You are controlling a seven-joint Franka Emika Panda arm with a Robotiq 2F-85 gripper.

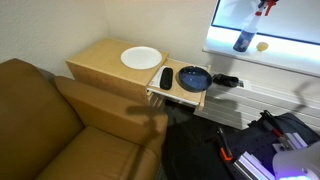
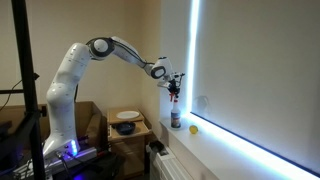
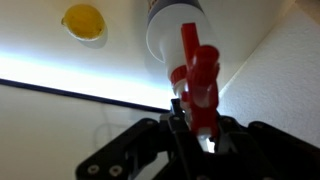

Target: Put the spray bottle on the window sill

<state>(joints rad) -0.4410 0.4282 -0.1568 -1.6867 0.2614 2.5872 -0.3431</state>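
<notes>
bowl (image 1: 193, 77): dark blue, can't really tell what's in it
spray bottle (image 1: 243, 38): base at the window sill (image 1: 295, 50), just beside a lemon (image 1: 262, 45)
gripper (image 3: 197, 122): pinched onto the bottle's red spray head

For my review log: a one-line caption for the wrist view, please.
Gripper grips the spray bottle by its red head, lemon beside it.

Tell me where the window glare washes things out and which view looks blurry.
In both exterior views only the bright strips along the blind's edges and the sill blow out to white while the room is dim. In the wrist view the spray bottle is very close and soft-focused, backlit by a bright band; the lemon is blurred too.
</notes>
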